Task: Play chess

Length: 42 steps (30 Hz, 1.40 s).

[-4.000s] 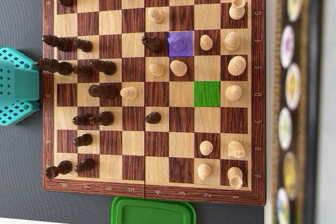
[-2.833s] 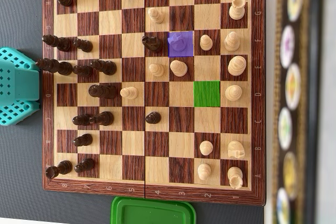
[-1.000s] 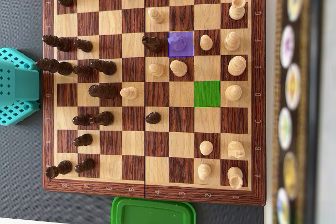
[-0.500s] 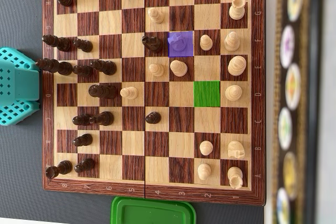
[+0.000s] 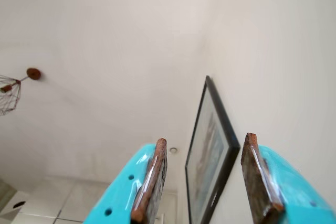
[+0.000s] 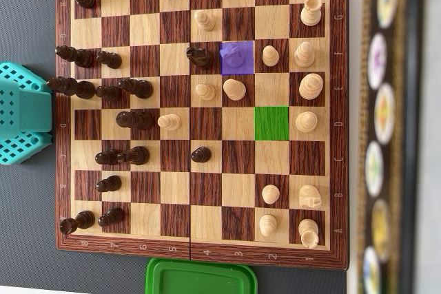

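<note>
Two teal fingers [image 5: 149, 182] of the gripper [image 5: 205, 179] spread apart, gripping nothing, aimed up at a pale ceiling and a framed picture [image 5: 210, 156] (its bottom cut off). In the overhead view, only a teal arm part [image 6: 24, 111] at the left edge, gripper itself out of frame. Chessboard [image 6: 200, 256] on the grey tabletop [image 6: 27, 225], one purple-tinted square [image 6: 236, 58] veiling a piece, one green square [image 6: 271, 122] bare. Green lid [image 6: 200, 277] cropped below.

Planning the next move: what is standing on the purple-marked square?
A piece stands on the purple square, tinted by the overlay, so its colour and type cannot be told. The green square is bare.
</note>
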{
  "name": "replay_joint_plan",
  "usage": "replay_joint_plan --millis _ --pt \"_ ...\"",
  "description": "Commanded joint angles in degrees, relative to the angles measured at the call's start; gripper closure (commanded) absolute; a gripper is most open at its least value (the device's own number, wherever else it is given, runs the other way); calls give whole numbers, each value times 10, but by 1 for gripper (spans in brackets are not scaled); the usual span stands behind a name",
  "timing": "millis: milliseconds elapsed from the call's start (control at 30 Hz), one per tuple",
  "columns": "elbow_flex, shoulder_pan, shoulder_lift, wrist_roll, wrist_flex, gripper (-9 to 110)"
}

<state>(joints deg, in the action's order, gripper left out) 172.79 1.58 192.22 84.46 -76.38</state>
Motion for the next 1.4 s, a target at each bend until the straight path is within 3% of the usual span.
replay_joint_plan --millis 0,233,1033,1200,1367 --pt "-47 -4 -4 -4 89 81" --pt "-106 -4 -4 -4 319 81" --pt "-359 5 -4 4 1280 81" --pt "-394 33 -33 4 1412 81" --pt "-446 100 -172 4 1463 81"
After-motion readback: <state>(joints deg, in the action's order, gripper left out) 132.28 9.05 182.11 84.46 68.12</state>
